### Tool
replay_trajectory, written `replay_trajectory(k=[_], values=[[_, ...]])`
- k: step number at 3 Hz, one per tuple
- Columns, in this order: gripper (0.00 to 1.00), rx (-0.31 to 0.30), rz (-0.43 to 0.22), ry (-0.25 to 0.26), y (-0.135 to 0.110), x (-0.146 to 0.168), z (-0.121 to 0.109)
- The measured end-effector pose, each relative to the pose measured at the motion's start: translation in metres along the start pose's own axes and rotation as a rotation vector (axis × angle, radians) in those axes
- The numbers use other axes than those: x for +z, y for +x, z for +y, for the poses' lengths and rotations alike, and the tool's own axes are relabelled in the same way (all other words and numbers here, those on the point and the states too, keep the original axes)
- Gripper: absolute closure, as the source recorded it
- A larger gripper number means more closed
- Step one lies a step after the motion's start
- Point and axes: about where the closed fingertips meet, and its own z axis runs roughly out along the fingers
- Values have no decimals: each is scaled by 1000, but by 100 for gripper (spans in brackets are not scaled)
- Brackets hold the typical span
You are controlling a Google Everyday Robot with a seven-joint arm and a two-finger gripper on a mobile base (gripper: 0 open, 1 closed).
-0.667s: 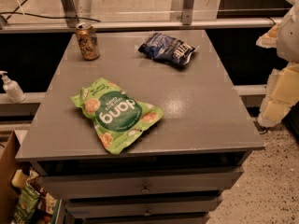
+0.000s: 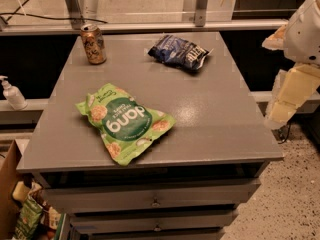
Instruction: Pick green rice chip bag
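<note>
The green rice chip bag (image 2: 125,121) lies flat on the grey table (image 2: 215,119), near its front left, with white "dang" lettering on a dark green oval. My gripper (image 2: 282,109) hangs at the right edge of the view, off the table's right side and a little above its top. It is well to the right of the bag and holds nothing that I can see.
A dark blue chip bag (image 2: 177,51) lies at the back right of the table. A brown can (image 2: 93,44) stands at the back left. A sanitizer bottle (image 2: 12,93) stands on a ledge at left. Drawers (image 2: 155,201) sit below, and a box of snacks (image 2: 27,219) at lower left.
My arm at the right edge has shifted slightly to the left. The bags and the can have not moved.
</note>
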Motion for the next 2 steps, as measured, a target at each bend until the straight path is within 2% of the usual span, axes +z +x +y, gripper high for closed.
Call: replay_trajectory(k=[1,2], values=[[0,-29,-104,-61,-34,36,-1],[0,-41,-203,-147,-77,69,11]])
